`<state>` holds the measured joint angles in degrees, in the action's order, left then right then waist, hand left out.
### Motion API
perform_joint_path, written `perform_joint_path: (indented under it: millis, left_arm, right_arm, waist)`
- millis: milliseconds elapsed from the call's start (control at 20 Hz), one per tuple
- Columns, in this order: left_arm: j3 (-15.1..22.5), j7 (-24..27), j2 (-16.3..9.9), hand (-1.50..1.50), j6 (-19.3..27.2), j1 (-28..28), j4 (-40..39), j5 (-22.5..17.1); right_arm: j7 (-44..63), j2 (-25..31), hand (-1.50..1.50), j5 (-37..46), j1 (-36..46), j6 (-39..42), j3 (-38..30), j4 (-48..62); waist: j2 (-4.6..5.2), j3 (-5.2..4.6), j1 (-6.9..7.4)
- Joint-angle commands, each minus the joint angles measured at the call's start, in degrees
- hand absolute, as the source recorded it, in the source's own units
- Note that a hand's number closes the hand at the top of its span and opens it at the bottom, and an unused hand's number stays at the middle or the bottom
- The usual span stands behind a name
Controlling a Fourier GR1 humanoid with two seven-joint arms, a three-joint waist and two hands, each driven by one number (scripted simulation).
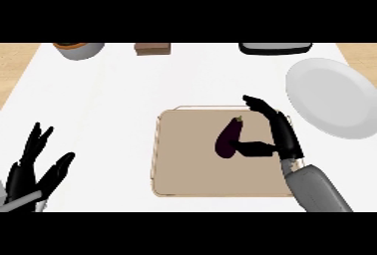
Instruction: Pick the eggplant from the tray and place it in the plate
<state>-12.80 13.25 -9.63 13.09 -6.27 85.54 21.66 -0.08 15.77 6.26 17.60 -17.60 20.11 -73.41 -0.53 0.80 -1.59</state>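
A dark purple eggplant lies on the tan tray, right of the tray's middle, stem end pointing up and right. My right hand sits just to its right over the tray, open: the fingers stretch past the eggplant's stem end and the thumb touches its lower end. The white plate lies to the right of the tray, with nothing on it. My left hand rests open at the lower left edge, fingers up.
Along the counter's far edge stand a grey bowl with an orange rim, a brown block and a black-and-white container. The white counter spreads between the tray and my left hand.
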Motion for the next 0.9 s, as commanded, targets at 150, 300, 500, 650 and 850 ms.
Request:
perform_joint_path:
  millis: [150,300,500,650,850]
  left_arm:
    - [4.16,-7.75,9.26,0.0,-8.14,1.59,-6.2,-6.1]
    - [2.48,-8.04,9.35,0.0,-8.49,1.5,-5.94,-5.08]
    - [2.18,-9.44,9.42,0.0,-9.14,3.14,-6.06,-4.71]
    - [1.45,-9.71,9.44,0.0,-9.71,3.95,-6.34,-4.83]
    - [2.63,-12.48,9.44,0.0,-9.78,4.45,-5.68,-5.43]
  right_arm:
    - [6.26,7.66,-1.5,9.86,3.14,3.8,5.98,2.76]
    - [11.56,10.84,-1.5,11.2,7.19,9.17,7.2,2.77]
    - [18.49,10.74,-1.5,11.52,10.46,15.86,9.89,4.34]
    - [23.66,8.76,-1.5,10.32,12.18,21.88,12.43,5.38]
    - [28.24,7.4,-1.5,8.34,13.4,26.68,13.08,6.07]
  waist:
    - [1.07,-1.39,-1.29]
    - [0.86,-1.42,-0.6]
    - [1.04,-1.37,-0.25]
    - [1.22,-1.35,0.38]
    - [0.89,-1.15,-0.03]
